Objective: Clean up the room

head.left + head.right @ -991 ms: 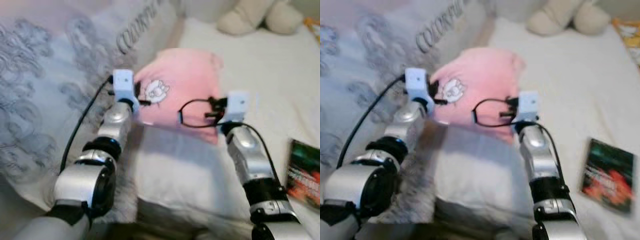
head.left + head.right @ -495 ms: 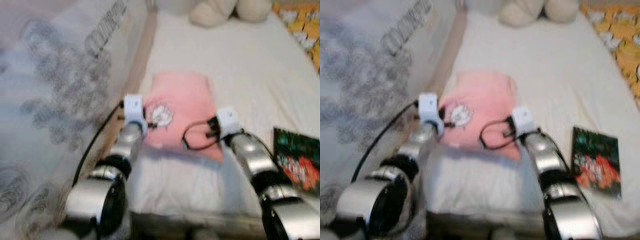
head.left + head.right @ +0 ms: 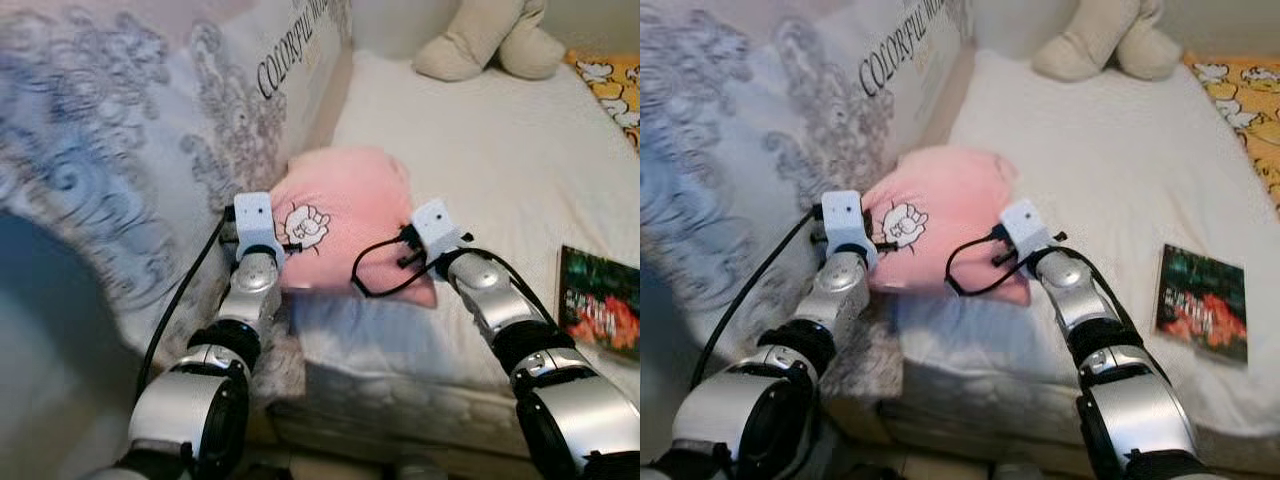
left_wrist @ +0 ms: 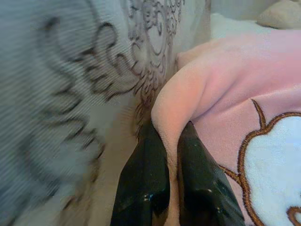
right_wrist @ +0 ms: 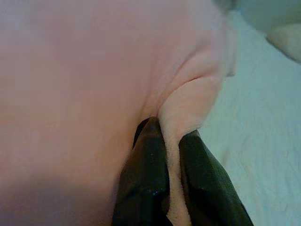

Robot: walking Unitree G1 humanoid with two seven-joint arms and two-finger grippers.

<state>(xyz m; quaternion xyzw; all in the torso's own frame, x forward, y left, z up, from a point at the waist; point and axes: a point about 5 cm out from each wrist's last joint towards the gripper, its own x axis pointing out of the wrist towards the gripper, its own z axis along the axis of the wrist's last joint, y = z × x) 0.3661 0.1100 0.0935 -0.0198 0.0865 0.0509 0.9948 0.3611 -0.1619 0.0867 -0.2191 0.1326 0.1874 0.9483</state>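
Observation:
A pink pillow [image 3: 350, 205] with a white cartoon patch [image 3: 306, 226] is held over the near left part of the white bed [image 3: 480, 150]. My left gripper [image 4: 170, 136] is shut on the pink pillow's left edge, a fold of fabric pinched between its black fingers [image 4: 146, 174]. My right gripper [image 5: 170, 134] is shut on the pillow's right edge, fabric squeezed between its fingers [image 5: 150, 165]. In the eye views both wrists, left [image 3: 254, 225] and right [image 3: 437, 228], sit at the pillow's near corners, the fingertips hidden by it.
A large grey patterned cushion [image 3: 150, 130] with lettering leans along the left of the bed. A beige plush toy [image 3: 485, 40] lies at the far end. A dark book [image 3: 600, 312] rests on the bed at right, and a yellow patterned cloth [image 3: 615, 85] lies far right.
The camera has swung about between frames, so the whole scene shifts. Both grippers have kept their hold on the pink pillow throughout.

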